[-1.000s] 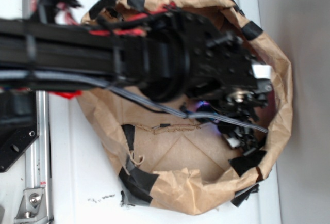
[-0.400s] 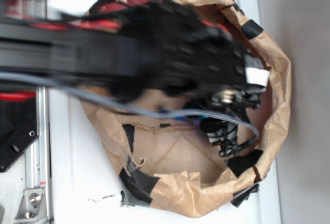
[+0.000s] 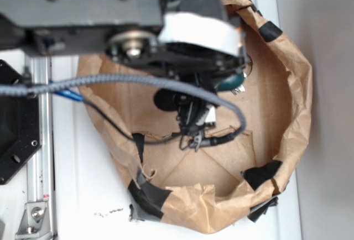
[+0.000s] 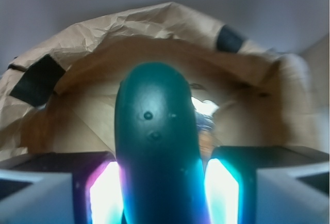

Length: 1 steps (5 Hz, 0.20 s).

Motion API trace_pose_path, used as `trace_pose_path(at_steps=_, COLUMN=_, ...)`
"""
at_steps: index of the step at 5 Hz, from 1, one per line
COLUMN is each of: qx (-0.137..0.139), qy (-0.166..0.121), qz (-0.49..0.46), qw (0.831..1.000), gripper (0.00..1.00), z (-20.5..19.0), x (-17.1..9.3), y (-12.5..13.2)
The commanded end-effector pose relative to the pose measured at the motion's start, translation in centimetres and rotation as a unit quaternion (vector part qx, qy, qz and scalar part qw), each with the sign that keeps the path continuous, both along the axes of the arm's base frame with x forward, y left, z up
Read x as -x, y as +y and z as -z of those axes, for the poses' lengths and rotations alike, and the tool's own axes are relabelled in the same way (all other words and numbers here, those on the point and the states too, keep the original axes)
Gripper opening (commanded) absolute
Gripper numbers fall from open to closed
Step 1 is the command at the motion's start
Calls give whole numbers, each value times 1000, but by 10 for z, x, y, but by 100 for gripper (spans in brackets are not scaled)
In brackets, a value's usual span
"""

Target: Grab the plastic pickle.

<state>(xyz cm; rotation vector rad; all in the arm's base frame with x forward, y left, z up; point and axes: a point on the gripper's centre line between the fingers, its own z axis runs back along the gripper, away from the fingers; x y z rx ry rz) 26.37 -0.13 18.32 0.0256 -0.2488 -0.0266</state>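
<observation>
Dark green plastic pickle point(image 4: 156, 152) stands upright, clamped in the end effector point(image 4: 157, 193), held above the brown paper bag point(image 4: 154, 43), seemingly for lifting out.

In the exterior view, the black robot arm point(image 3: 110, 13) runs off the top and left edges and hides the upper rim and much of the floor of the crumpled brown paper bag point(image 3: 293, 113). Only a dark teal sliver of the glossy green plastic pickle point(image 3: 229, 82) shows beneath it. In the wrist view, the pickle point(image 4: 154, 157) is cut off at the bottom edge; the small bright objects behind it are too blurred to identify.
</observation>
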Motion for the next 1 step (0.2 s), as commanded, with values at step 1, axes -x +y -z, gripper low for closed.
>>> trace_pose_path(at_steps=1, qx=-33, qy=15, qz=6, qw=999, gripper=0, z=-1, x=6, y=4)
